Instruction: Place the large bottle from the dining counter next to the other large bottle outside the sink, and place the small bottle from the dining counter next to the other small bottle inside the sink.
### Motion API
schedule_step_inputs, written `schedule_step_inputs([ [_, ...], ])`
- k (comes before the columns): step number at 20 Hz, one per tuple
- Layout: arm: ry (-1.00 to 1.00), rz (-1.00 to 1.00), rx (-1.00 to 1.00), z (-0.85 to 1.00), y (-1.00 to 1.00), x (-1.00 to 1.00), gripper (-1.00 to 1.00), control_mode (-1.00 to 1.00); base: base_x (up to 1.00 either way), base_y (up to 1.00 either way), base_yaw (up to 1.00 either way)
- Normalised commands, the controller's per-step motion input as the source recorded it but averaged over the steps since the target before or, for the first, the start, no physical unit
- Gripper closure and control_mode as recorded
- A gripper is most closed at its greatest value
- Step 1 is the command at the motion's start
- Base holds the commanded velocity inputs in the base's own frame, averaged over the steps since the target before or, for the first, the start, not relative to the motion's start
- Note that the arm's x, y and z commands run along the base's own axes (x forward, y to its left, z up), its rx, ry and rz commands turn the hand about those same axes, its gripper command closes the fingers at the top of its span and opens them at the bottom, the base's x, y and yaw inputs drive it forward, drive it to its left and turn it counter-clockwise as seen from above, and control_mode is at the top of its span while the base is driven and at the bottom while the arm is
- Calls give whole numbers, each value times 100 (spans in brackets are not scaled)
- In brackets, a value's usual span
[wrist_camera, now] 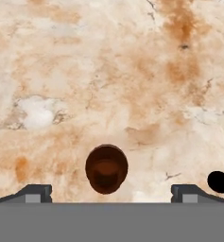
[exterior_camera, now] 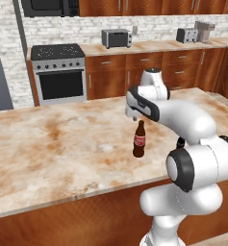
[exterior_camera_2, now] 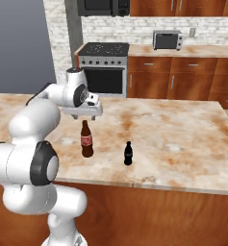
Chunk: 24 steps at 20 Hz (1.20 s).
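Observation:
The large bottle [exterior_camera: 139,141] [exterior_camera_2: 86,140], dark brown with a red label, stands upright on the dining counter [exterior_camera: 48,144] [exterior_camera_2: 183,134]. My gripper [exterior_camera_2: 84,116] [exterior_camera: 133,118] hovers open just above its cap, pointing straight down. In the hand view the bottle's round top [wrist_camera: 106,168] lies between my fingertips [wrist_camera: 35,193], apart from both. The small bottle [exterior_camera_2: 128,153] [wrist_camera: 222,182], all black, stands a short way to the right of the large one. The sink, the other large bottle and the other small bottle are out of view.
A stove [exterior_camera: 57,72] [exterior_camera_2: 103,67] stands against the far wall beside wooden cabinets. A toaster [exterior_camera: 116,37] [exterior_camera_2: 167,39] sits on the back counter. The marble top stretches bare to the left of the bottles [exterior_camera: 33,149].

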Motion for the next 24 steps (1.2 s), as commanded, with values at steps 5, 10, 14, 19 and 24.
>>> schedule_step_inputs([
  [5, 3, 0, 0, -7, 0, 0, -100, -100, 0, 0, 0],
  [10, 4, 0, 0, -24, 0, 0, -100, -100, 0, 0, 0],
  [14, 4, 0, 0, -22, 0, 0, -100, -100, 0, 0, 0],
  [19, 3, 0, 0, -7, 0, 0, -100, -100, 0, 0, 0],
  [24, 4, 0, 0, -9, 1, 0, -100, -100, 0, 0, 0],
])
